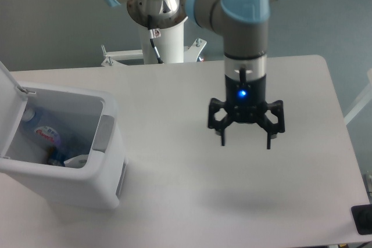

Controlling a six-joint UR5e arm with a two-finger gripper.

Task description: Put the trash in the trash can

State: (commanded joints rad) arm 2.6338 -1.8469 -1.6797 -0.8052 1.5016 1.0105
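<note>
The trash can (110, 161) is a white rectangular bin at the left of the table, its lid (9, 103) swung open to the left and a grey latch panel (103, 133) on its right wall. Inside it lie the clear crushed bottle (42, 130) with a bluish cap and, near the bottom, something white (75, 161) that may be the crumpled wrapper. My gripper (245, 142) hangs above the middle right of the table, well to the right of the bin. Its fingers (269, 141) are spread apart and hold nothing.
The arm's white base (165, 39) stands at the table's far edge. A dark object (363, 219) sits at the table's near right corner. The table's right edge runs close to the gripper's right.
</note>
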